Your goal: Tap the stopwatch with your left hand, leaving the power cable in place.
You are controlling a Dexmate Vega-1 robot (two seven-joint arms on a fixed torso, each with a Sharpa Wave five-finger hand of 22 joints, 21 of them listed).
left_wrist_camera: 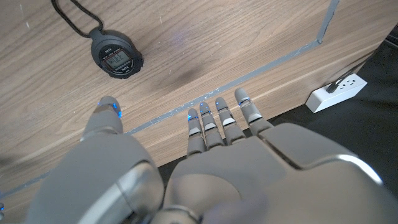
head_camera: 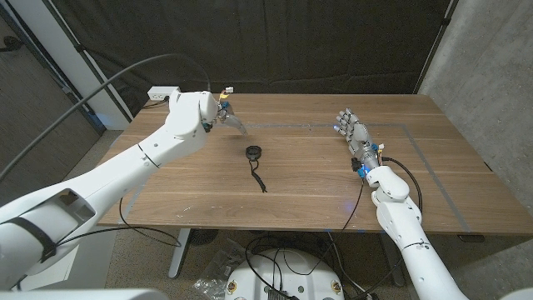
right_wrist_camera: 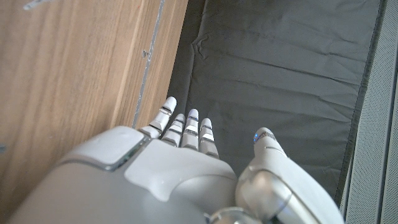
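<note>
The palm side of my left hand point(left_wrist_camera: 205, 162) sits closest to the wrist lens, fingers point(left_wrist_camera: 214, 121) straight and spread, thumb out to the side, nothing held. From the head view that hand point(head_camera: 223, 114) hangs over the table point(head_camera: 450, 179) on the far side of the stopwatch point(head_camera: 253, 152), near it but apart from it. My right hand point(head_camera: 353, 133) stands well off to the right of the stopwatch, fingers apart and empty, waiting.

So the tap is not yet made. The stopwatch point(left_wrist_camera: 115, 56) lies face up, clear of my fingertips, its black cord point(head_camera: 259, 177) trailing from it toward my body. What is left, as I judge it: bring the left hand back over the stopwatch, lower a fingertip onto its face, and lift off.

A white power strip point(left_wrist_camera: 336, 92) with a cable plugged in lies beyond the table's edge, farther from the stopwatch than my left hand; I take that for the power cable, though I can't be sure. It looks untouched, and my route to the stopwatch leads away from it.
</note>
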